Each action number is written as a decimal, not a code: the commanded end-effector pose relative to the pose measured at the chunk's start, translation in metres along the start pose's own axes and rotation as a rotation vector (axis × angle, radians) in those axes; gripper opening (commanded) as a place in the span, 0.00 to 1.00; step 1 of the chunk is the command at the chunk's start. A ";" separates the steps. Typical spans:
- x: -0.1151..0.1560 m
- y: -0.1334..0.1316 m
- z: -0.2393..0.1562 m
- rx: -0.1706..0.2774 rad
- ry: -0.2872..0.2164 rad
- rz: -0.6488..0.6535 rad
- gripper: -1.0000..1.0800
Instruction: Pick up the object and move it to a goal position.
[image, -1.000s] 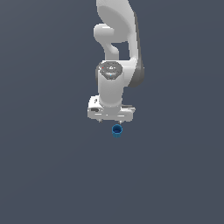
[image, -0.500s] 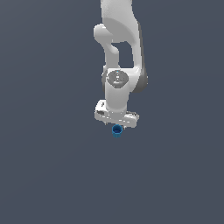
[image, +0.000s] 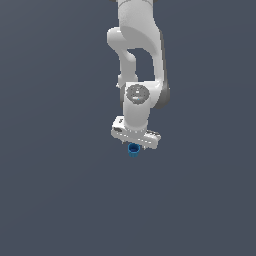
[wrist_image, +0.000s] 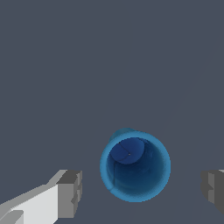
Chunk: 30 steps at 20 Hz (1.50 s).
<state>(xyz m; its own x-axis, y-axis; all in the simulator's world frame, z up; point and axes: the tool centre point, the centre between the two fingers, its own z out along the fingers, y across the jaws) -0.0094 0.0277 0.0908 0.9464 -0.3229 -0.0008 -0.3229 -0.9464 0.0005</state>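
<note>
One white arm reaches down from the top of the exterior view, its wrist pointing at the plain grey bench. No edge or corner of the bench shows in either view, so the spot cannot be placed against them; the object sits a little below the middle of the exterior view.

Directly under the claw sits the object, a small bright-blue hollow cylinder with its mouth turned upward. Only its rim and part of its wall show below the white claw body, which is wider than the cylinder.

From the wrist view the object is seen from above: a blue ring around a darker inside, with a deep blue disc at the bottom. The claw is spread, one grey fingertip on each side of the cylinder, and grey bench shows between each pad and the blue wall. Neither pad touches it.
</note>
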 end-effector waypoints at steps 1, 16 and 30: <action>0.000 0.000 0.000 0.000 0.000 0.000 0.96; -0.001 0.000 0.050 0.000 0.001 0.004 0.96; 0.000 0.000 0.050 0.000 0.001 0.004 0.00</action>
<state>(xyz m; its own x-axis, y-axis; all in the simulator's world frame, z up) -0.0097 0.0286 0.0409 0.9452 -0.3265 -0.0004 -0.3265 -0.9452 0.0000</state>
